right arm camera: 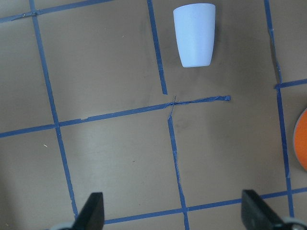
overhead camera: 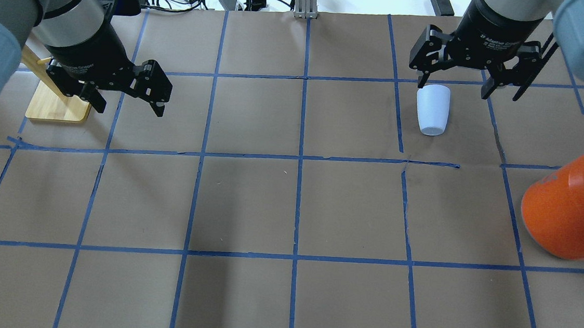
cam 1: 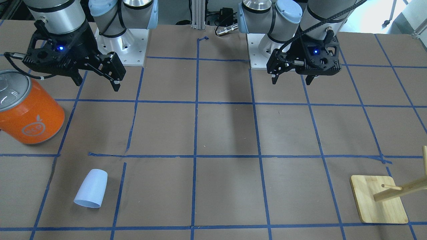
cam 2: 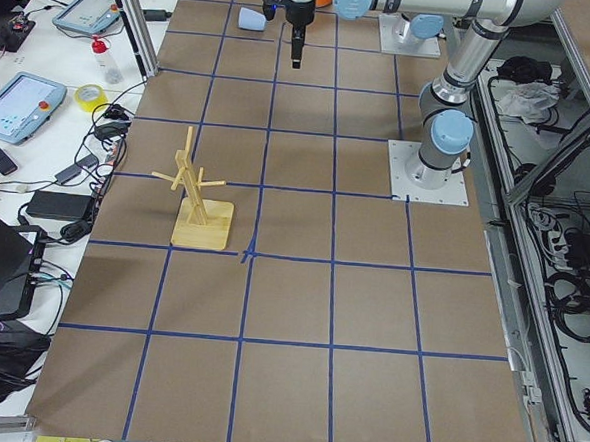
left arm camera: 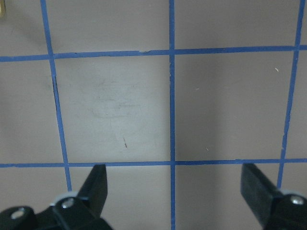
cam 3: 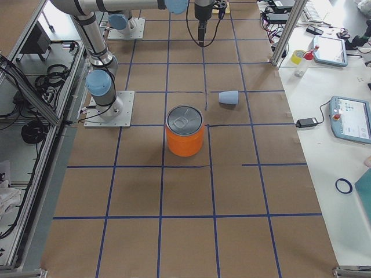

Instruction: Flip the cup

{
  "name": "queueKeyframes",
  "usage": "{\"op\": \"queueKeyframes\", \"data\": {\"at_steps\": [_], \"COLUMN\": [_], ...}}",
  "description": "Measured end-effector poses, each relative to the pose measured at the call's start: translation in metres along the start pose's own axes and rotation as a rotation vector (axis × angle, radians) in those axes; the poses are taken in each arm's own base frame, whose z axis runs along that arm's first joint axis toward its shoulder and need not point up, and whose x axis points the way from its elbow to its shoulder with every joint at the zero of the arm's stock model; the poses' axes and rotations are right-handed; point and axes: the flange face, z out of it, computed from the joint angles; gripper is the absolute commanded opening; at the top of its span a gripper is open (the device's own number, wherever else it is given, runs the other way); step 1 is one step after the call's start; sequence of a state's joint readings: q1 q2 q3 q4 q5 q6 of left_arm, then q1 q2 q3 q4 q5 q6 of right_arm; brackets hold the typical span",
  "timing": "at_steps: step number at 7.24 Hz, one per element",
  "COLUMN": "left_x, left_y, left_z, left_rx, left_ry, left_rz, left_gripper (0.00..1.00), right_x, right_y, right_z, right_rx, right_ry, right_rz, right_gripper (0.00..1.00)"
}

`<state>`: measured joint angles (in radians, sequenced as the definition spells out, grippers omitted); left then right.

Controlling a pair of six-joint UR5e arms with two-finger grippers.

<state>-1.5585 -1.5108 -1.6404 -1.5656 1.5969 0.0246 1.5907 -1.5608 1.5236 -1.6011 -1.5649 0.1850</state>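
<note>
The cup [cam 1: 90, 188] is seen lying on its side on the counter [cam 1: 227, 130], its inside not shown. The orange can [cam 1: 31, 113] is closed by a grey lid and cut off at the edge. The left fingers [left arm camera: 98, 187] and right fingers [right arm camera: 93, 211] are spread wide, with nothing held.

The small pale blue-white tapered cup [overhead camera: 432, 111] is lying on its side on the brown paper-covered table [overhead camera: 247, 202], rim facing away from the robot. The large orange grey-lidded can [overhead camera: 570, 207] is standing nearer the robot, further right; the wooden peg stand [overhead camera: 57, 106] is sitting far left.
</note>
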Motion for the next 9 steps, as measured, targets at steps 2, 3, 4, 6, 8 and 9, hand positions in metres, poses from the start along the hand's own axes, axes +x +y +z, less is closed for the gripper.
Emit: {"op": "queueKeyframes", "data": {"at_steps": [2,3,4,6,8,9], "left_x": [0.0,-0.0001,0.0,-0.0002,-0.0002,-0.0001], "left_y": [0.0,0.0001,0.0001,0.0003,0.0004,0.0004], "left_z": [0.0002,0.0005,0.0006,0.0013,0.0019,0.0021], "left_rx": [-0.001,-0.001,-0.002,-0.003,-0.004,-0.005], "left_ry": [0.0,-0.001,-0.001,-0.002,-0.002,-0.002], "left_rz": [0.0,0.0,0.0,0.0,0.0,0.001], "left_gripper": [1.0,1.0,1.0,1.0,1.0,1.0], "right_x": [-0.0004,-0.0005,-0.0005,-0.0006,-0.0006,-0.0005], "right_y": [-0.0024,-0.0029,-0.0032,-0.0033,-0.0031,-0.003], "right_z": [-0.0003,-0.0004,0.0001,0.0002,0.0003,0.0005], "right_rx": [0.013,0.016,0.016,0.016,0.015,0.015], "right_ry": [-0.002,-0.002,-0.002,-0.003,-0.003,-0.002], "right_rz": [0.0,-0.001,-0.001,-0.001,-0.001,-0.001], "right_gripper": [1.0,1.0,1.0,1.0,1.0,1.0]}}
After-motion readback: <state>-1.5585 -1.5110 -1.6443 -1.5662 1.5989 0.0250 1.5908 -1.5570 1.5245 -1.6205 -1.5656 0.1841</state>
